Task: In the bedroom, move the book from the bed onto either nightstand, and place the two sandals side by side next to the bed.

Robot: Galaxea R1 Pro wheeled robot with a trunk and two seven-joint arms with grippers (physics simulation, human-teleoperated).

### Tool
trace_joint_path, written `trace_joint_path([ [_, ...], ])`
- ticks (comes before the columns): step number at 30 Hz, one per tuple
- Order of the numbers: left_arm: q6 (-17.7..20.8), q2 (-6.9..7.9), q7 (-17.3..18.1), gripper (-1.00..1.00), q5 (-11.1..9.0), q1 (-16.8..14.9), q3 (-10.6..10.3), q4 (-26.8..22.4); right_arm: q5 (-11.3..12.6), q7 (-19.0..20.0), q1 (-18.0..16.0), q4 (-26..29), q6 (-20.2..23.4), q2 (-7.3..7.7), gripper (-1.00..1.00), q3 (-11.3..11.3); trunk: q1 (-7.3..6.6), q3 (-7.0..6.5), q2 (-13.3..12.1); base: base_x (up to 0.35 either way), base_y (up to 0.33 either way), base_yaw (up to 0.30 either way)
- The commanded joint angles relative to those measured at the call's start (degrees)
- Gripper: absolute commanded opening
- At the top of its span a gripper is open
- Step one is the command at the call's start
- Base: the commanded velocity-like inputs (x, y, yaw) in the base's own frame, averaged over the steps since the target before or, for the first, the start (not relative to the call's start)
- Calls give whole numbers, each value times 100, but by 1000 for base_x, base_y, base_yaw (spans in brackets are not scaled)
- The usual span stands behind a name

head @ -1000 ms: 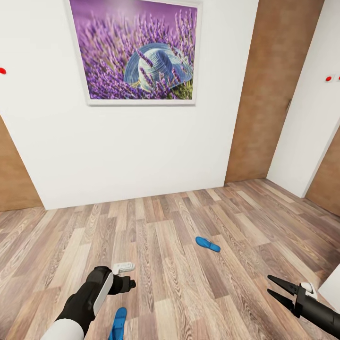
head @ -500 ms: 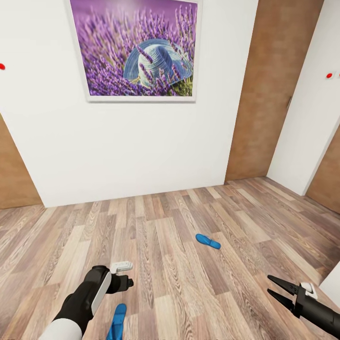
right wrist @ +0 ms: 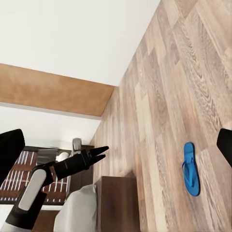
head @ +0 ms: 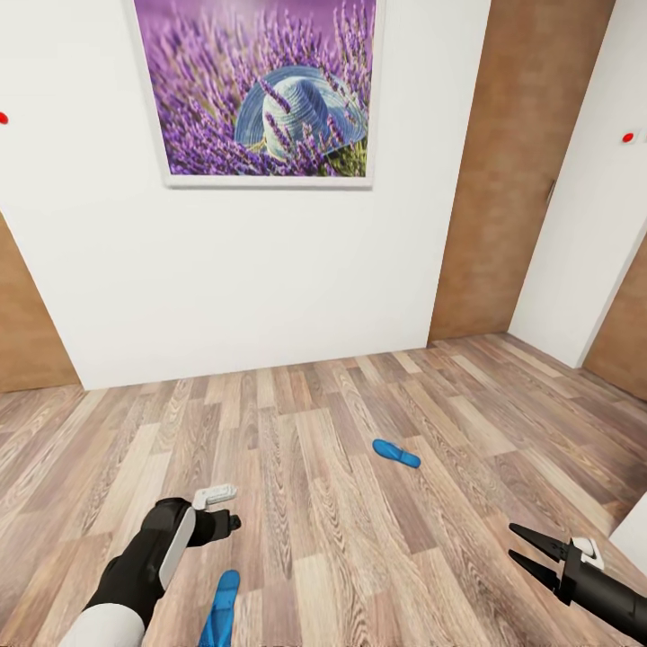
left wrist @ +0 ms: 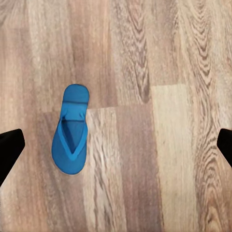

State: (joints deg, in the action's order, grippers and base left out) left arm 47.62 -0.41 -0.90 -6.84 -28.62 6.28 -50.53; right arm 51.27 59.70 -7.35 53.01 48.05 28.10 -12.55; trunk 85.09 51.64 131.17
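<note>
Hovering over the floor (head: 341, 539), the left gripper (head: 232, 522) pointed down at the near sandal (head: 218, 607), which lay flat, straps up, close to the robot's base. In the left wrist view that sandal (left wrist: 71, 129) sat between the spread fingertips (left wrist: 9, 150), nearer one of them, untouched. Second sandal (head: 395, 453) lay well apart, out toward the wall (head: 270, 270), also flat on the planks. Right gripper (head: 530, 550) hung low at the robot's right, fingers spread, empty. Book, bed and nightstand were not identified with confidence.

Handling guess: sandal looked light, thin and bendy, foam-like, not fragile. Lying flush on the wood, the sole edge gave little to bite. Best hold probably across the narrow waist of the sole, or on the raised toe strap (left wrist: 72, 137), though that thin strap may flex or slip.
</note>
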Motion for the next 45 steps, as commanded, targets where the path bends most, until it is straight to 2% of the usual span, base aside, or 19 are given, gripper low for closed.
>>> trace_joint_path([
  [1, 28, -2, -9, 100, -41, -3, 27, -7, 15, 6, -3, -1, 31, 1, 100, -2, 22, 24, 44, 0, 0, 0],
  [30, 19, 22, -11, 100, -37, -3, 68, -14, 15, 6, -3, -1, 29, 0, 100, -2, 658, 545, 1207, 0, 0, 0],
  [38, 16, 44, -18, 100, -31, -3, 74, -93, 15, 6, -3, -1, 30, -1, 100, -2, 679, 722, 1218, 0, 0, 0],
  [45, 18, 187, -62, 100, -35, -3, 77, -140, 15, 6, -3, -1, 29, 1, 100, -2, 697, 877, 1227, 0, 0, 0],
])
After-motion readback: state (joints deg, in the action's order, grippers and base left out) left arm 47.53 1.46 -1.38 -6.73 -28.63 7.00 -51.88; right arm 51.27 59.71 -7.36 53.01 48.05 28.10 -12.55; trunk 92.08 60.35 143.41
